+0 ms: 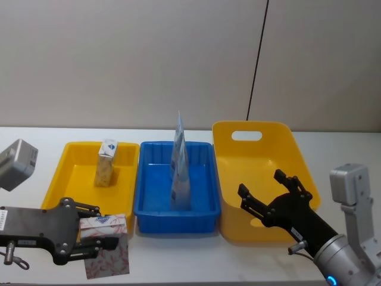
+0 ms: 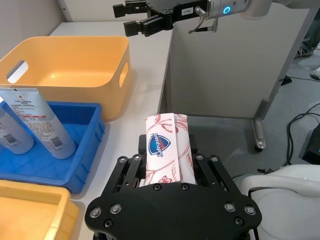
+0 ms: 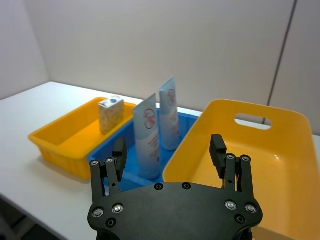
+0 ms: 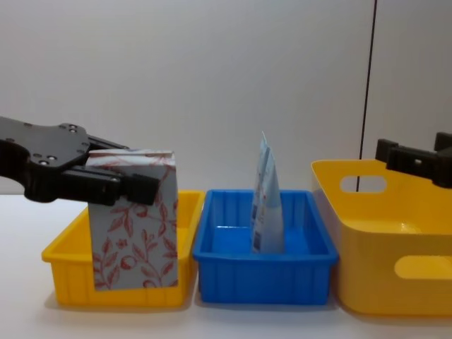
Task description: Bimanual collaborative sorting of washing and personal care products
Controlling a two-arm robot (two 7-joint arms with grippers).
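Slippage is your worry: left claw [image 1: 98,229] grips the carton [image 1: 108,260] high (just before the left bin [image 1: 71,179]), so a fast swing could shed it; right claw [image 1: 260,183] hovers open over the right bin [image 1: 280,134].

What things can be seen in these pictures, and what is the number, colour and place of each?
leaf-print carton: 1, white-grey with red leaves, held near the table's front edge, before the yellow tray
small carton: 1, beige with a blue mark, upright in the yellow tray
tubes: 2, pale blue, standing in the blue bin
yellow tray: 1, yellow, low, on the left
blue bin: 1, blue, in the middle
tall bin: 1, yellow, with handle holes, on the right
table: 1, white, under all of them
left gripper: 1, black, shut on the leaf-print carton
right gripper: 1, black, open and holding nothing, over the tall bin
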